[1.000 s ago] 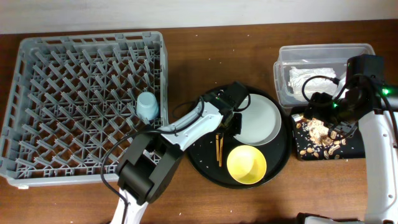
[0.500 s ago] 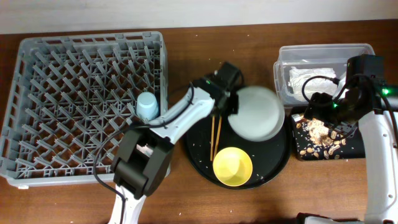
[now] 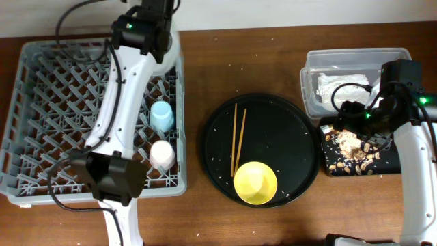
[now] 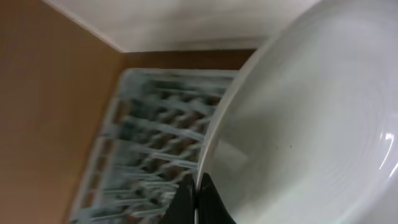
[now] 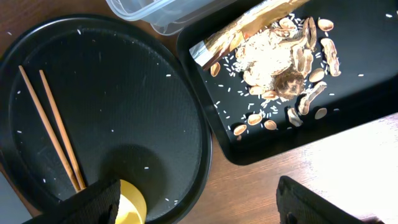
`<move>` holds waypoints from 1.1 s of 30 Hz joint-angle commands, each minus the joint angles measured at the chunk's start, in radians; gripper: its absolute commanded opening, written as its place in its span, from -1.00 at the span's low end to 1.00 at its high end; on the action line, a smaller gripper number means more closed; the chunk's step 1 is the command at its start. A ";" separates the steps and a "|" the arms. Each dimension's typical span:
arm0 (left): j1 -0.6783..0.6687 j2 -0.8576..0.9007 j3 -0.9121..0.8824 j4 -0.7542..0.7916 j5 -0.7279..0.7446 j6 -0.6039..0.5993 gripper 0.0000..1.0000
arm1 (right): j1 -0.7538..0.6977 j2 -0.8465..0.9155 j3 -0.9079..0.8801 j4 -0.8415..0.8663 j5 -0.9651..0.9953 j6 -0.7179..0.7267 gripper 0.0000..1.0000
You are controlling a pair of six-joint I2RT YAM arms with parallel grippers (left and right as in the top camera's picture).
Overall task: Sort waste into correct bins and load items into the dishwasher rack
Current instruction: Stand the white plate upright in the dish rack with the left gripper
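Note:
My left gripper (image 4: 198, 199) is shut on the rim of the pale plate (image 4: 311, 124) and holds it tilted above the far edge of the grey dishwasher rack (image 3: 41, 102); the rack also shows in the left wrist view (image 4: 155, 124). The light-blue cup (image 3: 162, 115) and the white cup (image 3: 162, 154) stand in the rack. The yellow bowl (image 3: 255, 182) and chopsticks (image 3: 237, 140) lie on the round black tray (image 3: 287, 130). My right gripper (image 5: 199, 211) is open and empty beside the shallow black tray (image 5: 348, 118), which holds food scraps (image 5: 280, 62) and the gold wrapper (image 5: 249, 28). The napkin (image 3: 338, 85) lies in the clear tub (image 3: 355, 58).
The left arm (image 3: 116, 102) reaches across the rack's right side. The right arm (image 3: 403, 89) hangs over the tub and the black tray (image 3: 382, 167). Bare wooden table (image 3: 198, 61) shows between the rack and the round tray.
My left arm has lifted the plate off the round tray and swung it to the rack's far edge. The chopsticks and bowl shifted left on the tray. The right arm has not moved.

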 commanded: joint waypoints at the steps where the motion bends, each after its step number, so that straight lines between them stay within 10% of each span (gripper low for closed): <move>1: 0.046 -0.013 -0.067 0.047 -0.168 0.016 -1.00 | -0.006 -0.013 0.009 0.003 0.013 0.000 0.68; 6: 0.061 -0.012 -0.208 0.186 -0.219 0.016 -1.00 | -0.006 -0.013 0.009 0.004 0.012 0.000 0.99; 19: 0.045 -0.011 -0.302 0.319 -0.419 0.017 -0.99 | -0.006 -0.013 0.009 0.010 0.012 0.000 0.97; 33: 0.092 -0.011 -0.302 0.319 -0.286 0.016 -1.00 | -0.006 -0.008 0.009 0.010 0.012 0.000 0.97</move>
